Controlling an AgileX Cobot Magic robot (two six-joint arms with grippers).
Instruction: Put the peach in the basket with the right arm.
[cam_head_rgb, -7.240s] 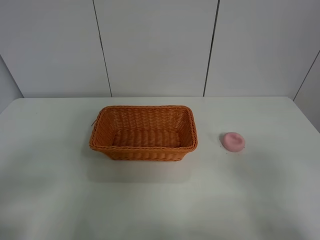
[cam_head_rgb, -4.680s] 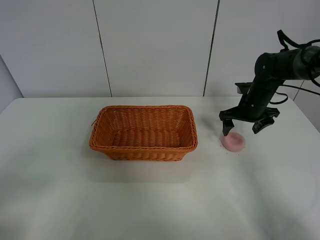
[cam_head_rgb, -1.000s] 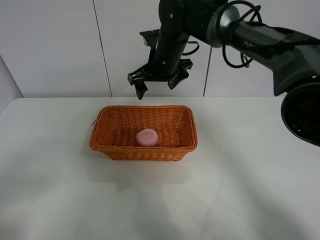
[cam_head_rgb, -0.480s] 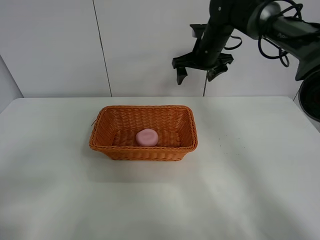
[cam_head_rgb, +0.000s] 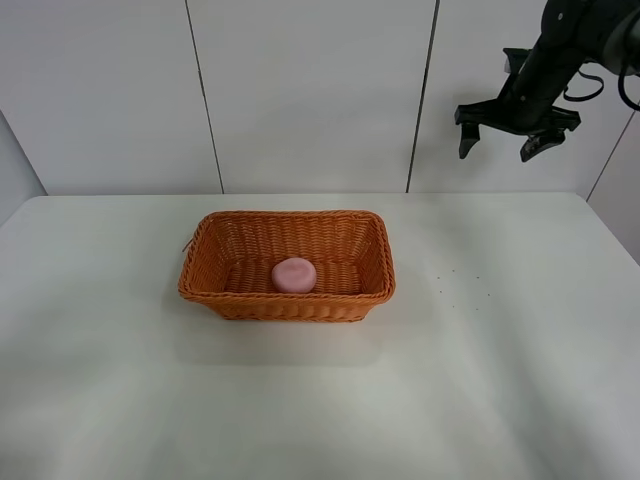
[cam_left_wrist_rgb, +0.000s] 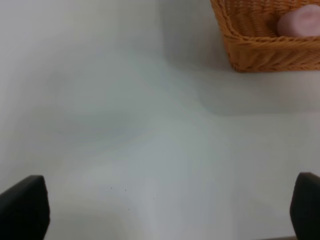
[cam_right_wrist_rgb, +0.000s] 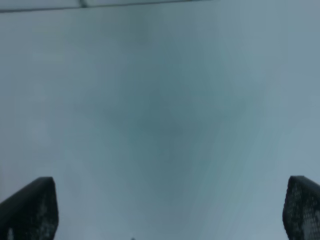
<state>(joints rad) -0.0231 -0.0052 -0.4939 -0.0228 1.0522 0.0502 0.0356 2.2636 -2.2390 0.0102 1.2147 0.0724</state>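
The pale pink peach (cam_head_rgb: 294, 274) lies on the floor of the orange-brown wicker basket (cam_head_rgb: 205, 260), near its middle. The left wrist view catches the basket's corner (cam_left_wrist_rgb: 250, 47) with the peach (cam_left_wrist_rgb: 300, 22) inside. High at the upper right, the right arm's black gripper (cam_head_rgb: 504, 146) hangs open in front of the wall, far from the basket and holding nothing. Its fingertips (cam_right_wrist_rgb: 30, 207) stand wide apart over bare table. The left gripper (cam_left_wrist_rgb: 160, 210) is open too, its fingertips (cam_left_wrist_rgb: 22, 207) wide apart above the table beside the basket.
The white table (cam_head_rgb: 320, 400) carries only the basket. A paneled white wall (cam_head_rgb: 300, 90) with dark seams rises behind it. A few tiny specks (cam_head_rgb: 455, 275) mark the table right of the basket.
The right gripper, open and empty, has swung rightward from above the basket to the upper right corner. The peach stays still in the basket.
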